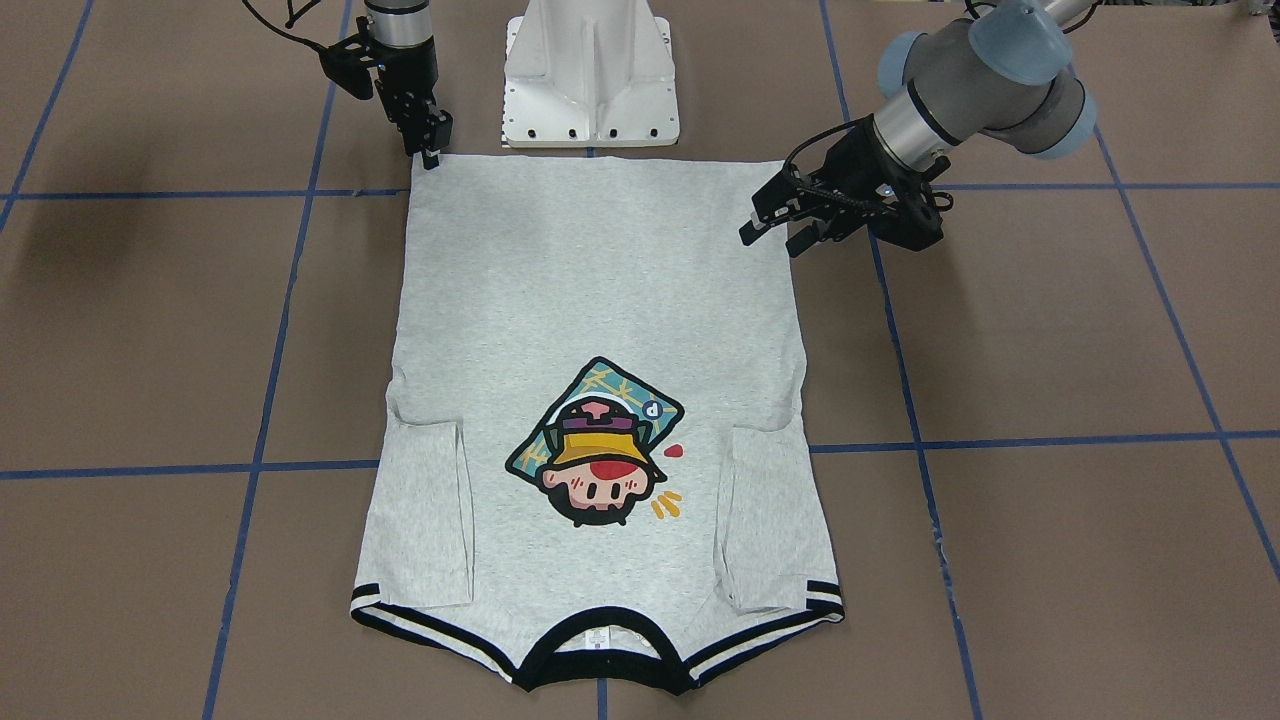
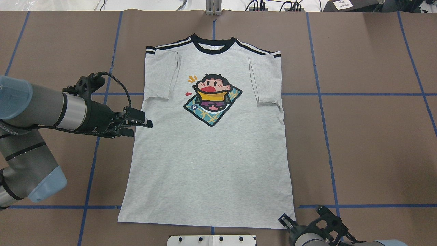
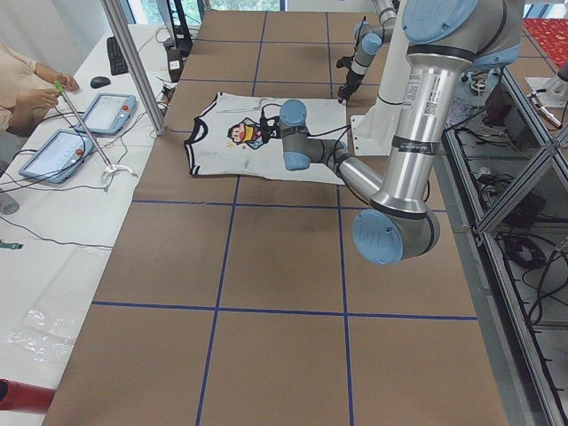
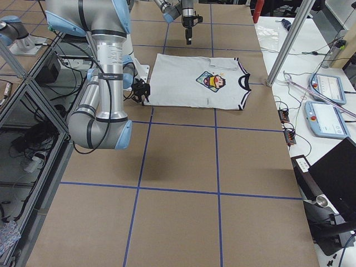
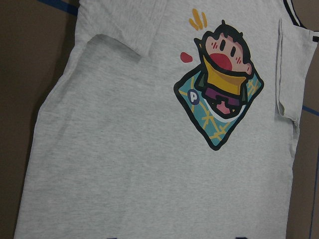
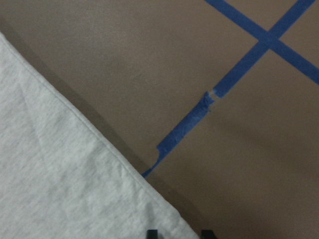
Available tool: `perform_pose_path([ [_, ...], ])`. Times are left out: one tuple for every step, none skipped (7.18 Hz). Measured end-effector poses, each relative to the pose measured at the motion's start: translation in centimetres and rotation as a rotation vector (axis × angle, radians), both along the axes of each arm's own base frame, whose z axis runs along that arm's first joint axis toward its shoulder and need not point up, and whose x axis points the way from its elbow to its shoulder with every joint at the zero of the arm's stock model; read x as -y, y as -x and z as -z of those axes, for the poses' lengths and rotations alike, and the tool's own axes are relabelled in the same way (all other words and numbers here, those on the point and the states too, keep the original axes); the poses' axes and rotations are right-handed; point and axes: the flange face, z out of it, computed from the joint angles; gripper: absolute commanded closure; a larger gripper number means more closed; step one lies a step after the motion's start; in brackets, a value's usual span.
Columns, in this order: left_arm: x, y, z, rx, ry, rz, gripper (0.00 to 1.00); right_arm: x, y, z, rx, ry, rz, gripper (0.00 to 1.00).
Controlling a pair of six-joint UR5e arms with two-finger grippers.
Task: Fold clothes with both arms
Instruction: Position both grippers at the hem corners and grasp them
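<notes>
The light grey T-shirt [image 2: 208, 153] lies flat and face up on the brown table, collar at the far side, both sleeves folded in over the body. It also shows in the front view [image 1: 600, 280]. My left gripper [image 2: 141, 128] is open and empty high above the shirt's left side edge, about mid-length; it also shows in the front view [image 1: 770, 240]. My right gripper [image 1: 432, 152] is at the hem's near right corner [image 2: 288, 223]. In the right wrist view its two fingertips [image 6: 152, 234] stand a little apart with the hem edge [image 6: 99, 144] running between them.
The white pedestal base [image 1: 590, 75] stands just on the near side of the hem. Blue tape lines [image 2: 358, 94] cross the brown table. An operators' side table with tablets [image 3: 98, 115] and a metal post [image 3: 133, 67] lie beyond the collar end.
</notes>
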Motion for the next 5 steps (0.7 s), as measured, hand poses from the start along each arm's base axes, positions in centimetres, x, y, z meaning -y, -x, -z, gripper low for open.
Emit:
perform_pose_path([
  [-0.1,0.1,0.1,-0.002,0.0,0.0,0.17,0.0,-0.1,0.1,0.003,0.006,0.003,1.0],
  [-0.2,0.2,0.0,-0.001,0.001,0.0,0.17,0.1,-0.1,0.2,0.005,0.01,0.003,1.0],
  [-0.2,0.3,-0.1,0.0,0.004,0.0,0.17,0.4,-0.3,0.5,0.011,0.014,0.0,1.0],
  [-0.5,0.4,-0.2,0.0,0.01,-0.001,0.17,0.9,-0.8,1.0,0.02,0.023,-0.006,1.0],
  [-1.7,0.6,-0.3,-0.003,0.031,-0.009,0.17,1.7,-1.4,1.6,0.033,0.038,-0.014,1.0],
])
